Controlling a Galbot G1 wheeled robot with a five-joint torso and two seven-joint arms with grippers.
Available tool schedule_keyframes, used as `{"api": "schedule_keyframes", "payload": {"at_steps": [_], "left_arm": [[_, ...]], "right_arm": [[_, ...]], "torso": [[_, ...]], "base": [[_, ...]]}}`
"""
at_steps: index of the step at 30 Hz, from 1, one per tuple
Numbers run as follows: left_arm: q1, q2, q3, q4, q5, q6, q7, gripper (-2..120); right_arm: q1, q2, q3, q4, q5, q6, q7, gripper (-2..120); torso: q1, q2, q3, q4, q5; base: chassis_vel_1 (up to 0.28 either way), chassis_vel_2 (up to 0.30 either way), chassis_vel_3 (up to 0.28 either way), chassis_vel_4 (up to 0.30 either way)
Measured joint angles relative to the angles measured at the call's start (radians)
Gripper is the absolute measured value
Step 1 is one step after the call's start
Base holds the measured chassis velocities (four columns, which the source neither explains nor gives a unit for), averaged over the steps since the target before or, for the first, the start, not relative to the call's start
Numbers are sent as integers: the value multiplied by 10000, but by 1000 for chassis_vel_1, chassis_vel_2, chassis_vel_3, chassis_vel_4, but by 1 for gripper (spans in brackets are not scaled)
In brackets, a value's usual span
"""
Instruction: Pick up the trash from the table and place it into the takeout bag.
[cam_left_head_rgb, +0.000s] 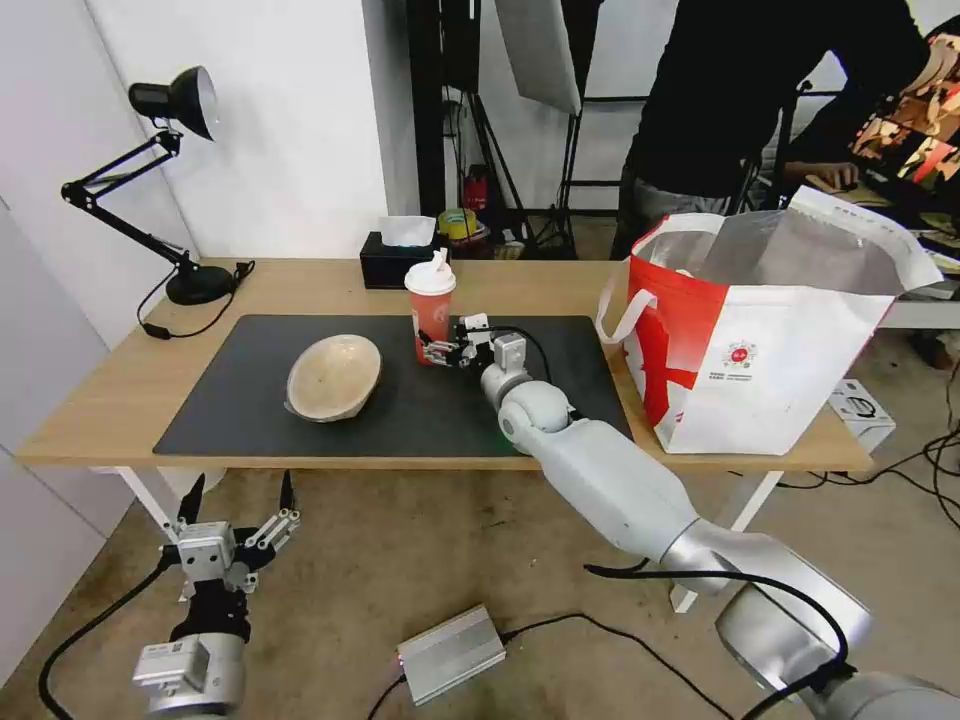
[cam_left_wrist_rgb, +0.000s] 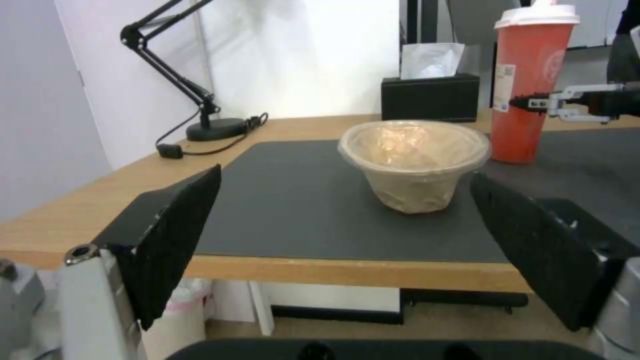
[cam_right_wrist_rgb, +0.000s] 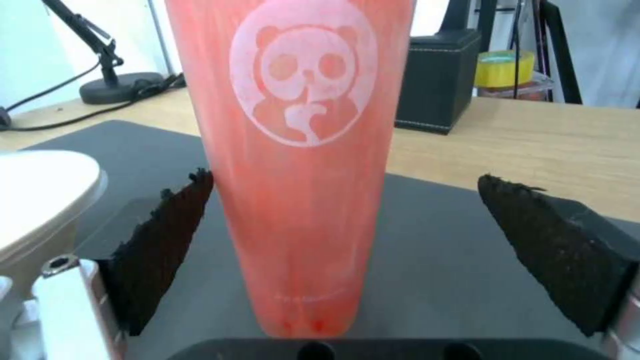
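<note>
On the dark mat (cam_left_head_rgb: 240, 410) of the table (cam_left_head_rgb: 110, 400) stand two pieces of trash: a red drink cup (cam_left_head_rgb: 430, 305) with a white lid and, to its left, a shallow beige bowl (cam_left_head_rgb: 334, 376). My right gripper (cam_left_head_rgb: 434, 351) is open at the cup's lower half. In the right wrist view the cup (cam_right_wrist_rgb: 300, 150) stands between the pads (cam_right_wrist_rgb: 160, 245), closer to one than to the other. My left gripper (cam_left_head_rgb: 238, 505) is open in front of the table's front edge, facing the bowl (cam_left_wrist_rgb: 415, 160). The takeout bag (cam_left_head_rgb: 760, 340) stands open at the table's right end.
A black desk lamp (cam_left_head_rgb: 175, 100) stands at the back left with its cable on the wood. A black tissue box (cam_left_head_rgb: 398, 260) sits behind the cup. On the floor lie a silver box (cam_left_head_rgb: 450, 652) and cables.
</note>
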Motion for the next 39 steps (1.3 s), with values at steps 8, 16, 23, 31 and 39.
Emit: {"api": "schedule_keyframes", "payload": {"at_steps": [8, 16, 23, 31, 39], "left_arm": [[-9, -1, 1, 20, -2, -3, -3, 100], [-42, 1, 14, 61, -2, -6, -2, 100], [-40, 1, 46, 73, -3, -20, -2, 100], [-7, 1, 68, 75, -3, -51, 0, 100], [10, 0, 134, 64, 9, -89, 0, 100]], "right_arm": [[227, 422, 153, -844, -171, 246, -264, 100], [328, 781, 326, -1533, -350, 472, -503, 100], [456, 1127, 479, -2204, -483, 691, -754, 99], [711, 1570, 801, -3036, -697, 936, -1173, 98], [820, 1635, 925, -3331, -752, 984, -1353, 82]], "torso": [[0, 0, 0, 1, 0], [0, 0, 0, 0, 0], [0, 0, 0, 0, 0], [0, -1, -1, 1, 0], [0, 0, -1, 1, 1]], "base": [[0, 0, 0, 0], [0, 0, 0, 0], [0, 0, 0, 0], [0, 0, 0, 0], [0, 0, 0, 0]]}}
